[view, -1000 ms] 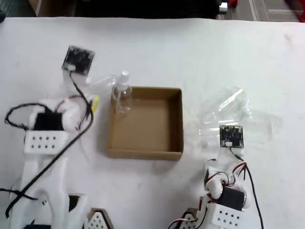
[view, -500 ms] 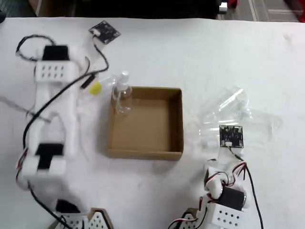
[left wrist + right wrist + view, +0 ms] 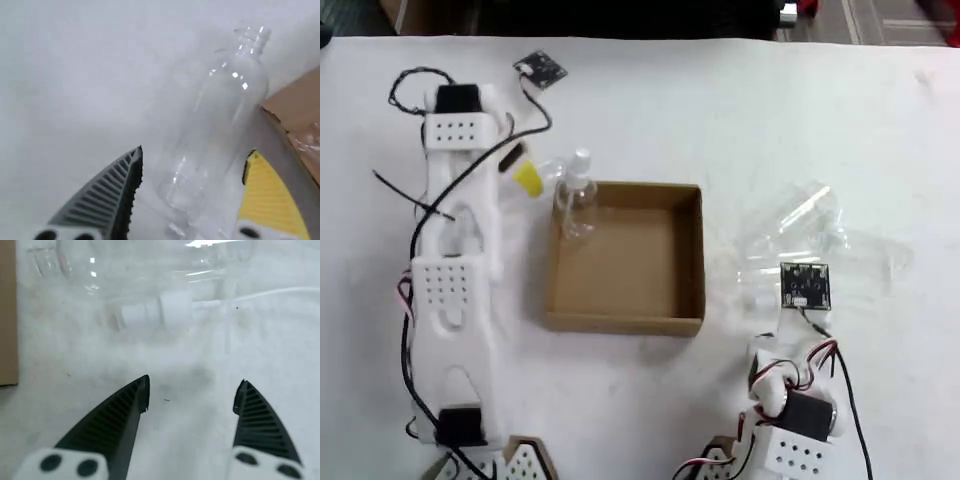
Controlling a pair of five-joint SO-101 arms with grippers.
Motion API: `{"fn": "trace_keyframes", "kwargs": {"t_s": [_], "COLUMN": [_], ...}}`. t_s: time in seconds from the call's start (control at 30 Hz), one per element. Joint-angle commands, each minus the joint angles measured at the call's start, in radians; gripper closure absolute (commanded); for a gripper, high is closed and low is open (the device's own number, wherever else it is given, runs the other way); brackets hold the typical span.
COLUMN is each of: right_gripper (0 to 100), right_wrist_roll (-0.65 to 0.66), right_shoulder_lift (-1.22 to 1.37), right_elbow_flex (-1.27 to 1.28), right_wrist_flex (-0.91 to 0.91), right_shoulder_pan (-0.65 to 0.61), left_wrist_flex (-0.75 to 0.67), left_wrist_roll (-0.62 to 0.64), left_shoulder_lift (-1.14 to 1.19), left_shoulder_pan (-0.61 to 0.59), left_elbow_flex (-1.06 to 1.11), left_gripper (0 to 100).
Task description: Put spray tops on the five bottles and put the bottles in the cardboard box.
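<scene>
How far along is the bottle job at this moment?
Done: one capped bottle stands at the far corner of the cardboard box, seemingly inside. In hand: the left gripper straddles an uncapped bottle, jaws open. Left: clear bottles and a loose spray top by the right gripper.

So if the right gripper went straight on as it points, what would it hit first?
Probably the white spray top lying ahead of the open right gripper, slightly off its centre line. Clear bottles lie just beyond. Depth is hard to judge.

White table [image 3: 720, 110], perhaps dark floor [image 3: 620, 15]
</scene>
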Motion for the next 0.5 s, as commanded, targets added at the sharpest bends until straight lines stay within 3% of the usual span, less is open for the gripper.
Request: {"fn": "trace_keyframes", "kwargs": {"t_s": [0.0, 0.37, 0.47], "right_gripper": [74.7, 74.7, 74.7], "right_wrist_roll": [0.003, 0.003, 0.003], "right_shoulder_lift": [0.002, 0.002, 0.002], "right_elbow_flex": [0.009, 0.009, 0.009], "right_wrist_flex": [0.007, 0.007, 0.007], "right_shoulder_pan": [-0.008, -0.008, -0.008], "left_wrist_flex": [0.014, 0.006, 0.008], "left_wrist_roll": [-0.034, -0.060, -0.060], "left_shoulder_lift": [0.104, 0.303, 0.326], "left_shoulder_pan": [-0.004, -0.002, -0.002], "left_elbow_flex": [-0.192, -0.324, -0.354], "left_gripper": [69, 69, 74]}}
